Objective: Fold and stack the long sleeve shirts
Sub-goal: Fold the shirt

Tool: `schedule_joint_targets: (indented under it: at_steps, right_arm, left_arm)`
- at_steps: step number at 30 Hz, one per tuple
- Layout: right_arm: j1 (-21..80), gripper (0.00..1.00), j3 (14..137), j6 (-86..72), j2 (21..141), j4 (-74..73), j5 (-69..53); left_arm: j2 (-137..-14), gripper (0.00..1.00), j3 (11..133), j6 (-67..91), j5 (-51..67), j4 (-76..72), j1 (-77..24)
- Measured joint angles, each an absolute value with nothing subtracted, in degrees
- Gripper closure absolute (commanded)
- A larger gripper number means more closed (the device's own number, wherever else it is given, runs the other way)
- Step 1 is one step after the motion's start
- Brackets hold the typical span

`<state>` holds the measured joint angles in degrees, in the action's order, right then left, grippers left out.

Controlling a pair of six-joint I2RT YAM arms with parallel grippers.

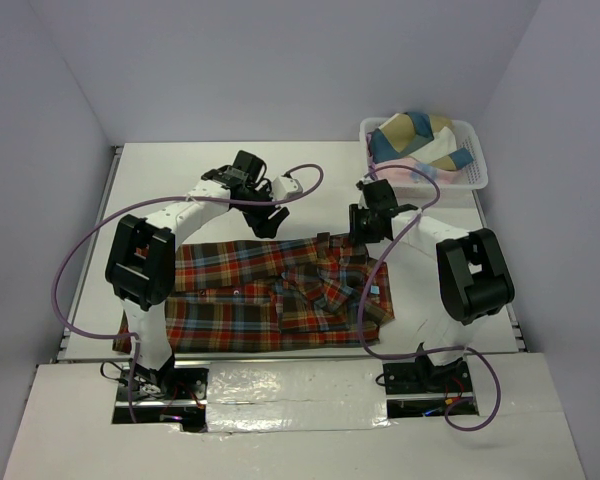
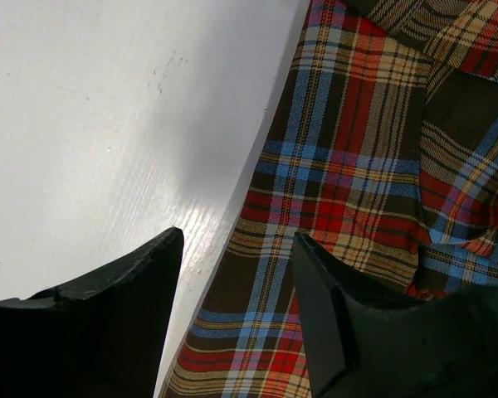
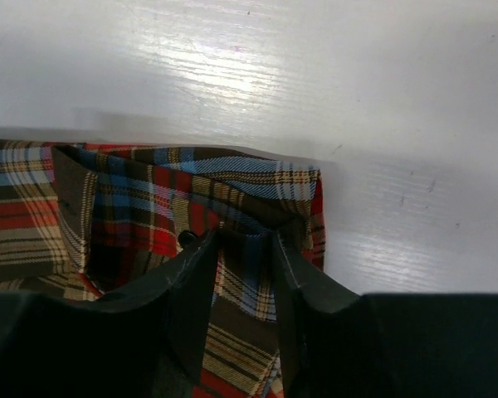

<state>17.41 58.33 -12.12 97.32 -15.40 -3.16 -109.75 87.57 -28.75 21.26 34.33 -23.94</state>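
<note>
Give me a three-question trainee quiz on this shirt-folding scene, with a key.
1. Fill in: the left end effector stands ____ above the plaid shirt's edge.
2. Which one has shirt cloth between its fingers? A. the left one; B. the right end effector.
3. True or false: the white basket holds cloth.
Key: 1 open; 2 B; 3 true.

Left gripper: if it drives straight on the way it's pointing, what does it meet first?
Probably the edge of the shirt: the open left gripper straddles it, one finger over cloth, the other over the bare table. Its height above them is unclear.
</note>
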Motion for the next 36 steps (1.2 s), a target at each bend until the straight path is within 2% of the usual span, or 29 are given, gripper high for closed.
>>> schedule_joint_targets:
  at_steps: [2,3,8,16,25,29,33,34,36]
  right_arm:
    - [17.4,0.72,58.1,-12.0,97.3,-15.2,-3.6]
    - [17.4,0.84,58.0,-12.0,97.3,-15.1,-3.7]
    - [17.4,1.0,57.5,-11.9,96.9,-14.8,-3.4]
    - [18.3,1.0,56.8,-9.5,91.1,-15.2,-1.6]
    - [27.4,1.0,49.7,-4.6,71.0,-14.8,-6.6]
    - [29.6,1.0,44.4,-4.6,60.1,-14.5,-11.4]
    - [32.1,1.0,39.2,-5.7,51.6,-15.1,-14.6]
    - [33.1,1.0,38.1,-6.2,50.0,-15.2,-14.9]
    - [34.3,1.0,36.1,-6.9,47.8,-15.5,-15.1]
  left_arm:
    - [-109.8,0.32,87.6,-28.8,21.3,34.3,-23.9]
    - [-109.8,0.32,87.6,-28.8,21.3,34.3,-23.9]
    - [-109.8,0.32,87.6,-29.4,21.3,34.4,-23.9]
    - [-109.8,0.33,87.8,-29.6,22.2,34.8,-24.1]
    - [-106.5,0.3,89.2,-32.4,27.4,37.6,-26.0]
    - [-100.4,0.2,88.0,-39.9,31.1,39.8,-26.6]
    - [-97.1,0.18,88.2,-48.0,33.7,43.8,-28.1]
    - [-97.1,0.12,88.2,-49.9,33.9,44.6,-29.0]
    - [-97.2,0.08,87.7,-54.5,33.8,46.3,-31.5]
